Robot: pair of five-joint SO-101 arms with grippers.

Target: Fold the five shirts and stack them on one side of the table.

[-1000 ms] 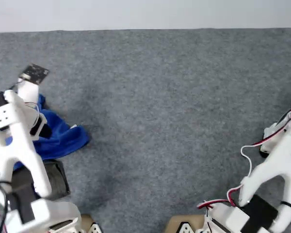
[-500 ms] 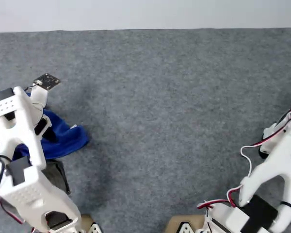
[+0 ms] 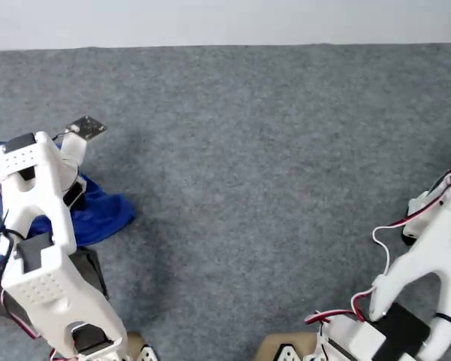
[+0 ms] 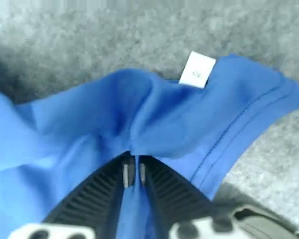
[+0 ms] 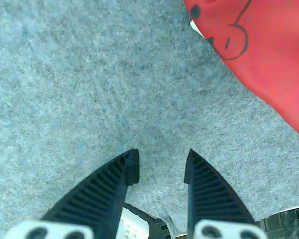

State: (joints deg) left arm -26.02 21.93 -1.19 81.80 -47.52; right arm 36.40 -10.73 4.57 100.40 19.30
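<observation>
At the left edge of the grey desk (image 3: 270, 150), your left gripper (image 4: 133, 172) is pinching a fold of the blue shirt (image 4: 189, 119). Its two black fingers are pressing almost together, with only a thin ridge of cloth between them. The shirt is bunching up around the grip, and a small white tag (image 4: 198, 69) is standing out at its far hem. In the high view the left arm (image 3: 37, 188) is leaning over the crumpled blue shirt (image 3: 98, 214), which is spilling out toward the right from under it. A dark grey cloth (image 3: 86, 274) is lying just beside the shirt on the near side (you cannot tell whether it is a folded shirt).

At the near right corner, your right arm (image 3: 428, 256) is hanging low over the desk. Its right gripper (image 5: 159, 167) is standing partly open, gripping nothing, with bare grey felt showing between the fingers. A red shirt (image 5: 259, 50) with a black line drawing is lying on the felt close to that gripper, apart from its fingertips.
</observation>
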